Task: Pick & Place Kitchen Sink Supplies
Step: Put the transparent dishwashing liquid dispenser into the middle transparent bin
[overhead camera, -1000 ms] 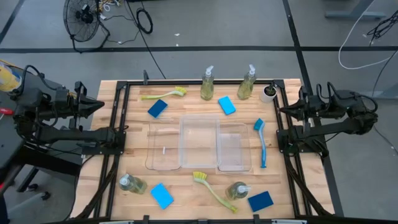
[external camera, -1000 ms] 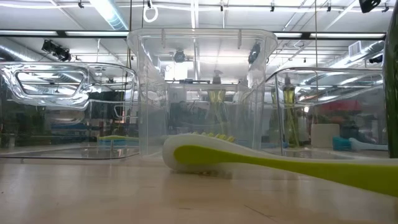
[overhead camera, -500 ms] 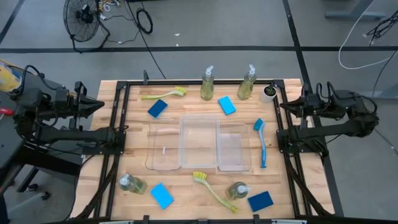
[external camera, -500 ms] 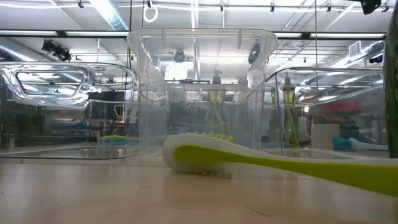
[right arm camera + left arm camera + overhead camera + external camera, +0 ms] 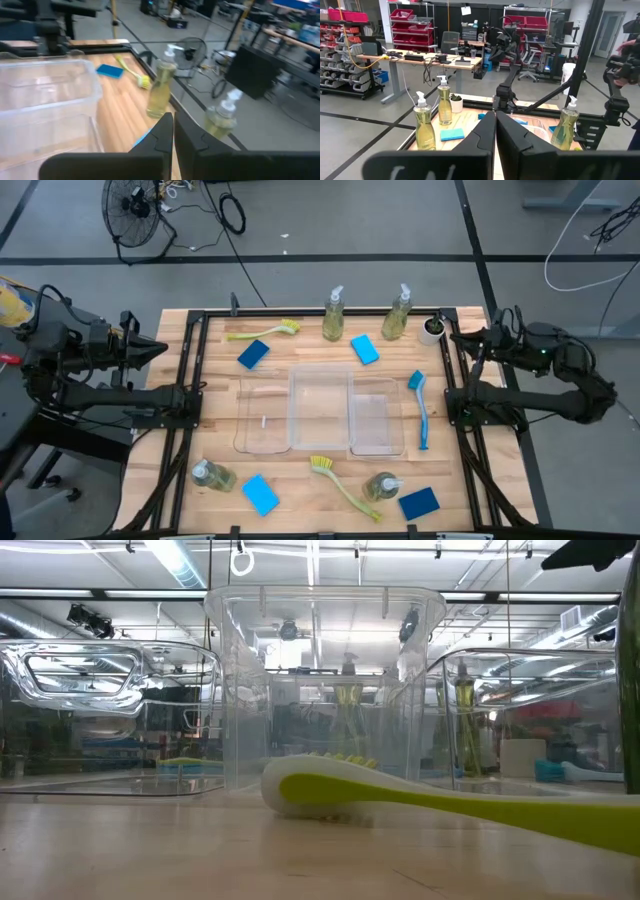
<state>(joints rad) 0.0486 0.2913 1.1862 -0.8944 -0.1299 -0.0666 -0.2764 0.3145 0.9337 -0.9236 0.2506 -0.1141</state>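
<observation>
From above, the right gripper (image 5: 457,338) hangs just beside the white cup (image 5: 432,330), fingers together; the left gripper (image 5: 160,347) waits off the table's edge, also closed. Level with the table, a yellow-green brush (image 5: 400,798) lies before clear trays (image 5: 325,690). Past the right fingers (image 5: 159,135) stand two soap bottles (image 5: 161,89).

Grey concrete floor (image 5: 330,230), floor fan (image 5: 133,205), red-bin shelving (image 5: 410,22) behind.

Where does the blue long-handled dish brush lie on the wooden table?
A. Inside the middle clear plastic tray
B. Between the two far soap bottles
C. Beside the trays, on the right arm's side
C: in the high view the blue long-handled dish brush lies on bare wood just outside the clear plastic trays, toward the right arm.
</observation>
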